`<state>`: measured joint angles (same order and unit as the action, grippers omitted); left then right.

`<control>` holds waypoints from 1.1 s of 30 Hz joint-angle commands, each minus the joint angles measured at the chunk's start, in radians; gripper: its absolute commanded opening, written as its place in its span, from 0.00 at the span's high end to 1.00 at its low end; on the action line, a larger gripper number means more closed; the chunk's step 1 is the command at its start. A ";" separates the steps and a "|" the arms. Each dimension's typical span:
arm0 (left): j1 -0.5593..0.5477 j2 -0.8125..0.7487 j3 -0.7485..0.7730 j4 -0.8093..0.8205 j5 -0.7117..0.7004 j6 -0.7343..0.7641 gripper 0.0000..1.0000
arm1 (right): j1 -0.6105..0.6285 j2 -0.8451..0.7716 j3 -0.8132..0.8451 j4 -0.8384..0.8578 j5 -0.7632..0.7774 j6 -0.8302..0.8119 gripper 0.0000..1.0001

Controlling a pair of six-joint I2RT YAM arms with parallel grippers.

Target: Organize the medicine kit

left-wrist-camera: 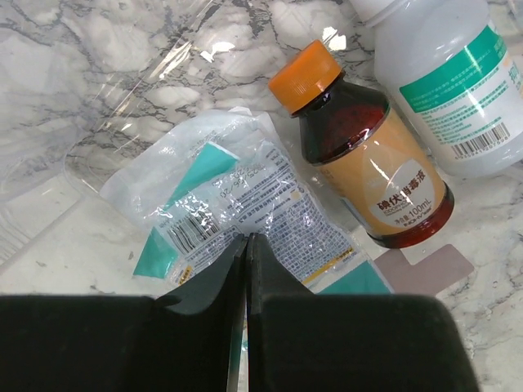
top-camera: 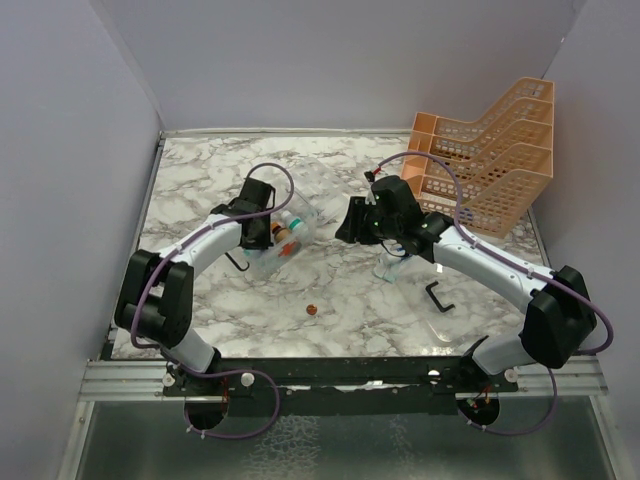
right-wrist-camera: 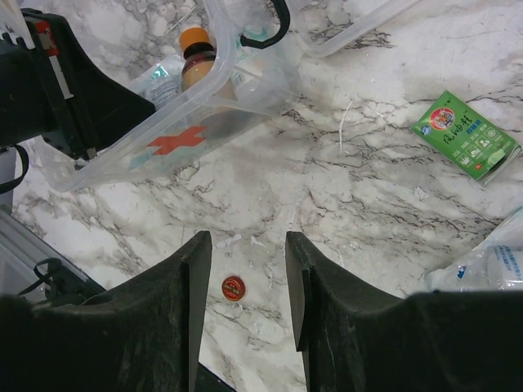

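Clear plastic medicine kit, w/ a red cross on its wall, sits ahead and to the left of the right gripper, well apart from it. Right fingers stand approx. half open. They hold nothing and touch nothing, and hang above the marble table. Small red cap lies on the marble under the gap btw. them. Green sachet is ahead-right of these fingers, apart from the kit.

Left gripper is inside the kit. Its fingers are closed, pads together w/ no gap. The tips are at the near edge of a clear sachet w/ teal print. Cannot tell if the film is pinched btw. them or only lies under them. Brown bottle w/ orange cap lies ahead-right of the tips, just beside the sachet. White bottle w/ green label is next, further right, very close to the brown one.
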<state>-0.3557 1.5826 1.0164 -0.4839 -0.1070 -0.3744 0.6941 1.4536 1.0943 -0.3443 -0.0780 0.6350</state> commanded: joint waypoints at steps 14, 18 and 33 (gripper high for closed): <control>-0.006 -0.117 0.224 -0.085 0.003 0.044 0.80 | 0.003 -0.044 0.021 -0.020 0.136 -0.079 0.58; -0.005 -0.171 0.258 -0.068 0.060 0.070 0.74 | -0.009 -0.053 0.038 -0.107 0.238 -0.083 0.58; -0.005 -0.510 0.100 0.314 0.296 0.114 0.40 | -0.203 -0.053 -0.075 -0.375 0.371 0.306 0.46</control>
<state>-0.3557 1.1431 1.1614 -0.3130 0.1406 -0.2764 0.5327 1.4231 1.0668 -0.6727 0.2729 0.8143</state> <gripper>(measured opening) 0.568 0.516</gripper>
